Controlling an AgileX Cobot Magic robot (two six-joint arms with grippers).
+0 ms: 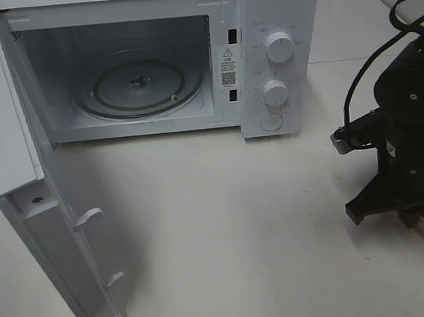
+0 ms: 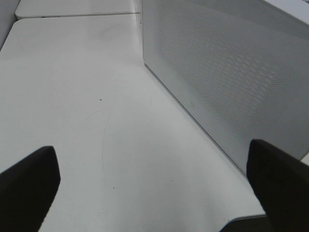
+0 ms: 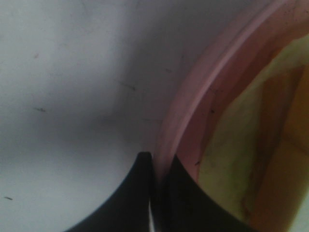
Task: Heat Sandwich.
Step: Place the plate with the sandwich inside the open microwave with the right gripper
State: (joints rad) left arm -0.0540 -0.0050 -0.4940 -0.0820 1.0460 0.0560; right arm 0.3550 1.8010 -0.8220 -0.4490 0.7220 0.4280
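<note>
Microwave (image 1: pixel 275 21): stood at the back of your white table (image 1: pixel 239 222), cavity open.
Door (image 1: pixel 23 181): was swung fully out on the left.
Glass turntable (image 1: pixel 139 87): lay inside the cavity.
Pink plate (image 3: pixel 193 92): sat on the table at the right edge, outside the microwave and well apart from it, mostly hidden under your right arm.
Sandwich (image 3: pixel 227 159): lay on the plate, near the pinched rim.
Right gripper (image 3: pixel 155 162): your jaws pinched the plate's rim.
Left gripper (image 2: pixel 154 181): your jaws stood wide apart, gripping nothing, above the table beside a perforated white panel (image 2: pixel 227 67).
</note>
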